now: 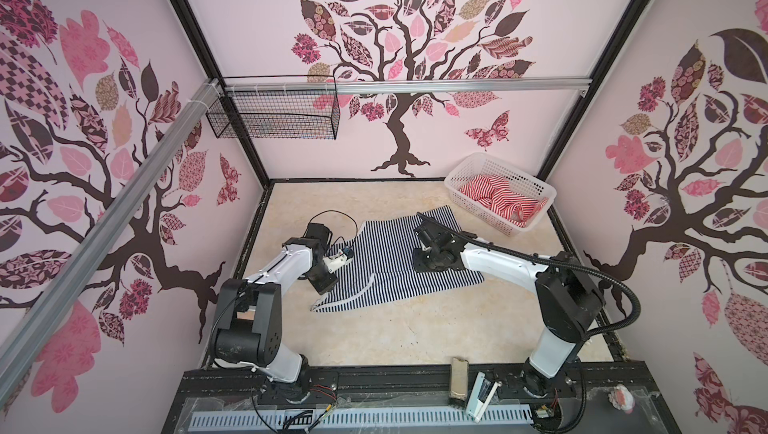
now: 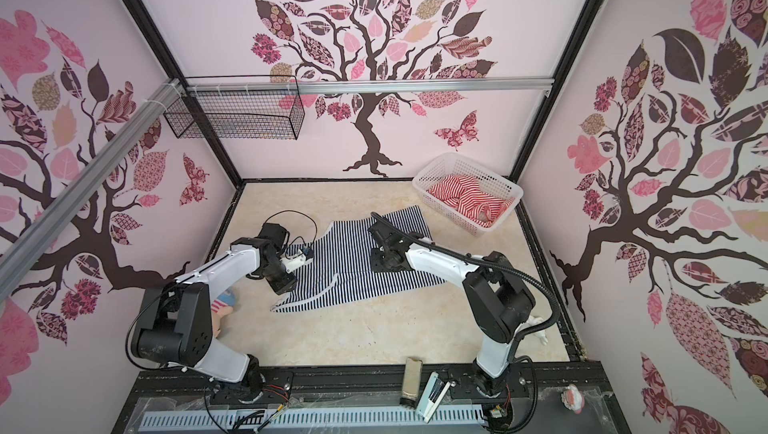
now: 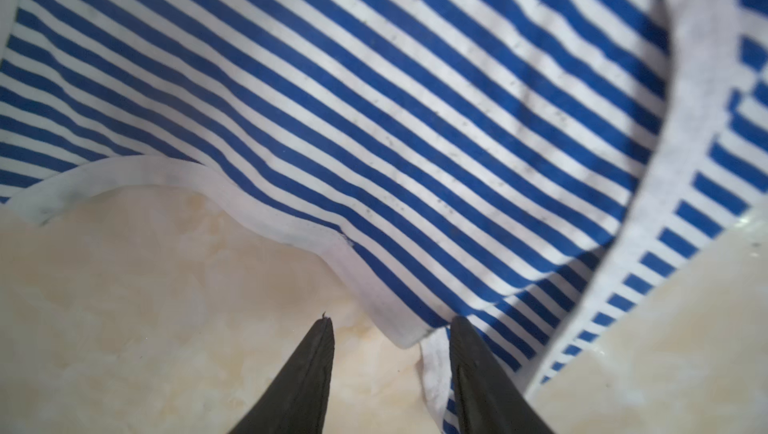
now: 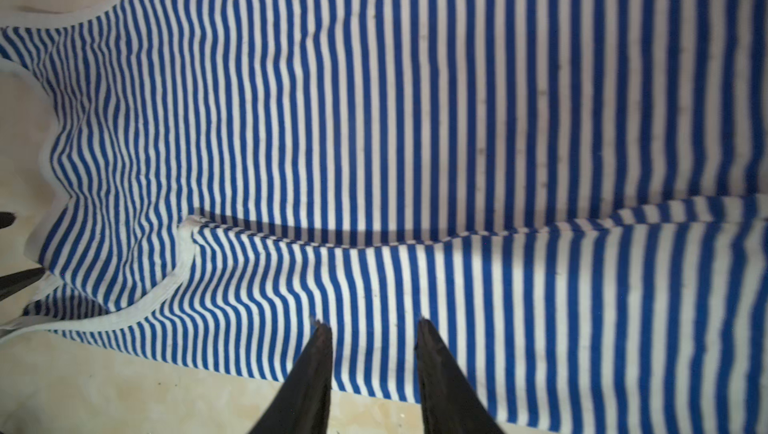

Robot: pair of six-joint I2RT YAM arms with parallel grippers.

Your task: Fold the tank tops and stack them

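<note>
Navy top point(image 1: 386, 253) lies spread in the middle of the table point(image 1: 374, 340), one side folded over itself. Left gripper point(image 3: 390, 323) hovers at its white strap edge, jaws partly apart, nothing pinched. Right gripper point(image 4: 370, 326) sits low over the folded flap, jaws parted too, empty. Red top point(image 1: 498, 199) is heaped in the basket point(image 1: 482, 213), far right corner.

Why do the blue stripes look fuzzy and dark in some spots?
Left wrist view: the navy-striped tank top blurs toward its white trim, with a dark shadow. Right wrist view: stripes smear far from the straps, and the folded-over layer casts a thin shadow. Top views: sharp, evenly lit.
</note>
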